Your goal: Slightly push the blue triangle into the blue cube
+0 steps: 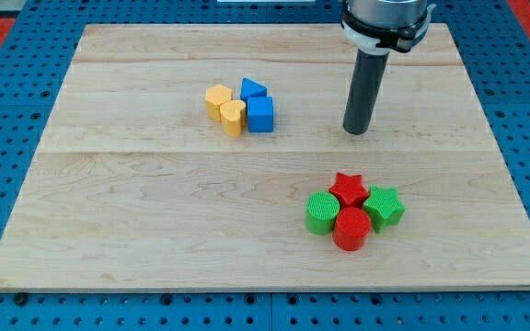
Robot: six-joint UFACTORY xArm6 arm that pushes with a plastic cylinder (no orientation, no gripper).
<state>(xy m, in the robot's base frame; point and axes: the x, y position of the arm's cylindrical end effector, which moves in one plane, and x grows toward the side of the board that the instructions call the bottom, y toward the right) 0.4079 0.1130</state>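
Nearest the view's bottom we're seeing a cluster well clear of the job: green cylinder (320, 213), red cylinder (351, 229), red star (348, 189) and green star (385, 207), all touching or nearly so.

Further up, my tip (356, 131) is sitting on the surface (136, 202), off to the view's right of the blue pair with bare wood between. No jaws on this rig: it's a plain rod, so nothing opens and nothing is being held.

Key relation: the blue triangle (253, 89) is lying just above the blue cube (260, 114), toward the view's top, and already looks touching or nearly touching it; we can't tell whether a sliver of gap remains. So we're judging that the push needs to run downward in the view, which means getting my tip round to the triangle's upper side first.

Yellow hexagon (217, 98) and yellow heart-like block (233, 118) are sitting just left of the blue pair, touching the cube or close to it.

The arm's upper part is cut off at the top edge.
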